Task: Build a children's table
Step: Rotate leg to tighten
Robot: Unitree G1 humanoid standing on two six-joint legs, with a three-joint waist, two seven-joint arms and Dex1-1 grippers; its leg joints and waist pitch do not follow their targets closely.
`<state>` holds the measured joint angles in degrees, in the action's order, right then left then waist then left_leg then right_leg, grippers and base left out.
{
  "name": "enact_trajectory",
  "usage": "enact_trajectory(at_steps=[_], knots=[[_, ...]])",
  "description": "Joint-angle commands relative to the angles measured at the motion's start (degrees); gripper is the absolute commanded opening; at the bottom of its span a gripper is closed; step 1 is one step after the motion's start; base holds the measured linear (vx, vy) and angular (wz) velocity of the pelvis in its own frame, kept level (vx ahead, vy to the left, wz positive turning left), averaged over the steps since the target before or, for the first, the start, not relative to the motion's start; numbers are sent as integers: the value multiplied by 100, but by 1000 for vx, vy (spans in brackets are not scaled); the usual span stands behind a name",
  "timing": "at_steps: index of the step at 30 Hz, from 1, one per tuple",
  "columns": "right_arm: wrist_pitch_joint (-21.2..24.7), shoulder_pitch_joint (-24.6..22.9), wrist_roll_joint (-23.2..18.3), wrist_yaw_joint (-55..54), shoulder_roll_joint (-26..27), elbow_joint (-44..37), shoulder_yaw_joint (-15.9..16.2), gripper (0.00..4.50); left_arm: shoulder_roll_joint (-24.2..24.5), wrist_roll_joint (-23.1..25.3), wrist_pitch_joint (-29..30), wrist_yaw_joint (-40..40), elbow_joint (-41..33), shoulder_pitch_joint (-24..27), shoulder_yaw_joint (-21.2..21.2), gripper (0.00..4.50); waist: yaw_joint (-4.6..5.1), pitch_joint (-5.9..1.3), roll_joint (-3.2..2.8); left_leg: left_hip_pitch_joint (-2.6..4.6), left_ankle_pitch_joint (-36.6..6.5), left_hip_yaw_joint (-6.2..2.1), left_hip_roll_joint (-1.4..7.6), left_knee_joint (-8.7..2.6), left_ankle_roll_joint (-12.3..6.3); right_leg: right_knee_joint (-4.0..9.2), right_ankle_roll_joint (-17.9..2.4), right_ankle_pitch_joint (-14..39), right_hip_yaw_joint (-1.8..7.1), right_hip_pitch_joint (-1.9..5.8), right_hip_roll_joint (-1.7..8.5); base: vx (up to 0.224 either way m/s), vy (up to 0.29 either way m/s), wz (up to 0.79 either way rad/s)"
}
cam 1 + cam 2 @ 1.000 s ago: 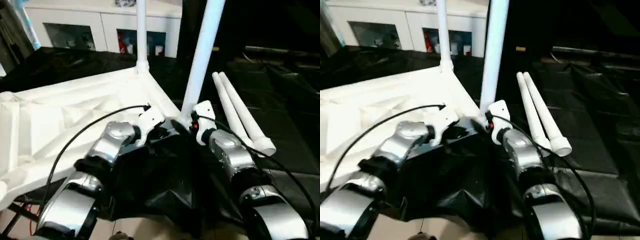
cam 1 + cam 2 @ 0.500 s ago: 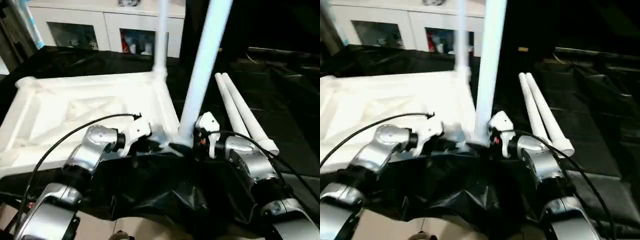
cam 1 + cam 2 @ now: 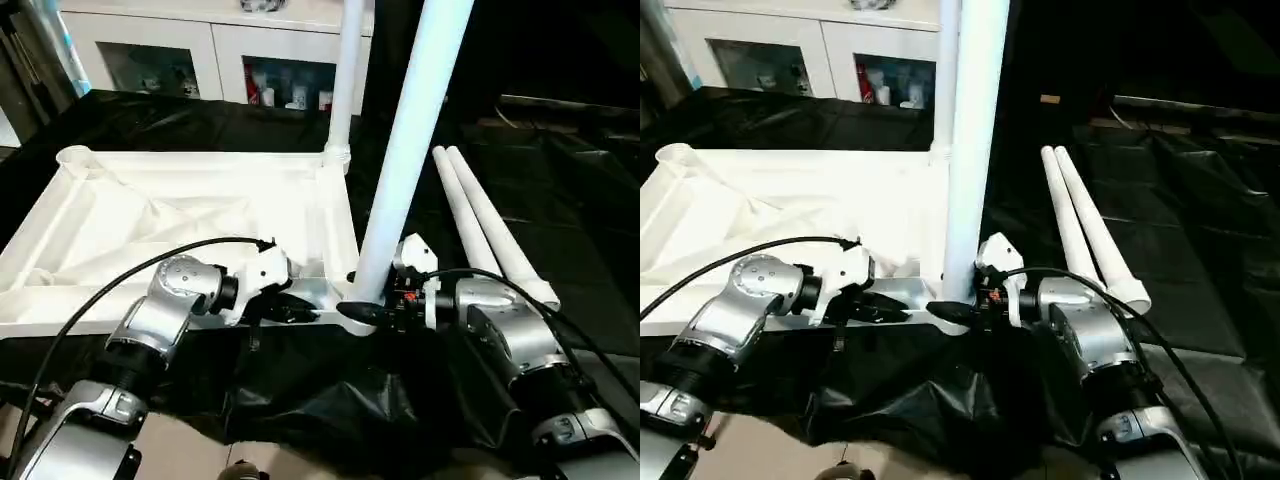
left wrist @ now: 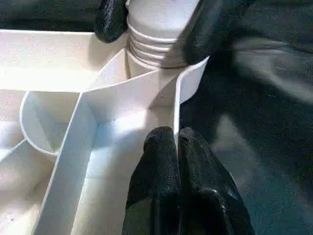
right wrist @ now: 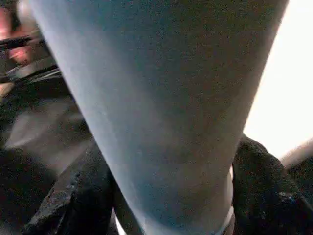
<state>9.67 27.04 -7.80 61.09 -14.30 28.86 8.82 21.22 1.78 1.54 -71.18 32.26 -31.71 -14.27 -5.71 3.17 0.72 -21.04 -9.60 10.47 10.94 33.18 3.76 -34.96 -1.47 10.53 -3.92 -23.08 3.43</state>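
**A:** Children's table (image 3: 190, 215) is lying upside down on black sheeting (image 3: 330, 390), ribbed underside facing up. All smooth white plastic, rounded lobed corners, thin ribs crossing inside the rim. Two round tapered legs stand in the corner sockets, near leg (image 3: 405, 150) and far leg (image 3: 345, 80), tops cut off by the frame. Two loose legs (image 3: 490, 230) lie side by side on the sheet to the right.

**B:** What are the jaws doing?

**A:** Left gripper (image 4: 177, 147) has its jaws clenched on the thin rim wall beside the near corner. Right gripper (image 3: 960, 312) has its black fingers (image 5: 83, 196) around the near leg's base, grasping it. The threaded collar shows in the left wrist view. White cabinet (image 3: 200, 50) at the back, contents too blurry to tell.
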Motion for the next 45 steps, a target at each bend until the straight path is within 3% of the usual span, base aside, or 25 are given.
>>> enact_trajectory(at_steps=[1,4,8,9,12,16,18,21,25,32,37,42,44,45], knots=[[-20,127,176,-612,337,294,123,271,-377,-78,130,598,134,-185,101,0,18,-333,69,66,-1318,-96,254,-386,-160,502,-886,2013,302,252,530,0,0,0],[149,285,255,-1652,721,672,-99,270,-613,64,211,1194,425,-427,177,0,83,-321,72,93,-1484,-113,227,-392,-44,558,-767,2511,298,236,544,0,0,0],[237,433,267,-2356,1082,942,-261,269,-824,204,293,1731,700,-682,204,0,80,-323,71,107,-1523,-117,225,-389,-48,599,-631,2716,303,213,547,0,0,0],[190,584,331,-2867,1318,1213,-339,269,-1003,242,381,2102,903,-872,248,0,71,-320,44,112,-1506,-111,228,-390,-54,601,-627,2641,313,196,541,0,0,0],[119,848,416,-3636,1644,1638,-476,269,-1272,290,479,2584,1163,-1123,303,0,90,-334,44,114,-1457,-118,232,-403,45,569,-718,2384,308,198,533,0,0,0],[-70,991,487,-3654,1778,1824,-433,269,-1450,332,456,2813,1313,-1259,316,0,68,-376,22,72,-1196,-100,229,-379,-69,474,-900,1543,318,253,521,0,0,0],[-198,1028,466,-3435,1779,1811,-416,339,-1497,303,366,2676,1245,-1227,260,0,56,-386,22,63,-1029,-88,232,-366,-169,434,-1043,1075,318,279,520,0,0,0],[-190,1037,377,-3289,1765,1790,-464,346,-1476,281,310,2552,1187,-1178,223,0,58,-374,31,62,-1101,-84,227,-367,-217,449,-1078,1160,311,295,527,0,0,0],[-364,1026,415,-2650,1477,1700,-304,390,-1292,191,151,1980,944,-921,154,0,56,-373,29,65,-1214,-92,242,-372,-198,472,-1012,1417,314,295,533,0,0,0],[-185,571,157,-818,763,759,101,390,-892,14,58,1086,526,-572,40,0,15,-380,27,41,-987,-75,254,-347,-403,419,-1109,950,306,330,516,0,0,0],[67,353,106,126,181,228,275,390,-491,-67,18,380,166,-314,-48,0,-4,-362,32,63,-1178,-79,279,-361,-332,448,-1087,1383,293,308,518,0,0,0],[230,243,40,551,-121,-89,357,390,-240,-164,92,-50,-101,-137,-76,0,-35,-362,41,61,-1168,-77,288,-364,-318,442,-1051,1416,301,288,515,0,0,0],[252,214,46,622,-172,-157,375,366,-181,-158,105,-146,-160,-92,-89,0,-37,-362,41,65,-1150,-76,278,-362,-305,446,-1044,1443,301,280,516,0,0,0],[281,201,44,643,-184,-186,379,366,-158,-157,109,-175,-181,-69,-93,0,-32,-357,77,58,-1148,-72,271,-362,-304,455,-1027,1506,299,283,511,0,0,0]])
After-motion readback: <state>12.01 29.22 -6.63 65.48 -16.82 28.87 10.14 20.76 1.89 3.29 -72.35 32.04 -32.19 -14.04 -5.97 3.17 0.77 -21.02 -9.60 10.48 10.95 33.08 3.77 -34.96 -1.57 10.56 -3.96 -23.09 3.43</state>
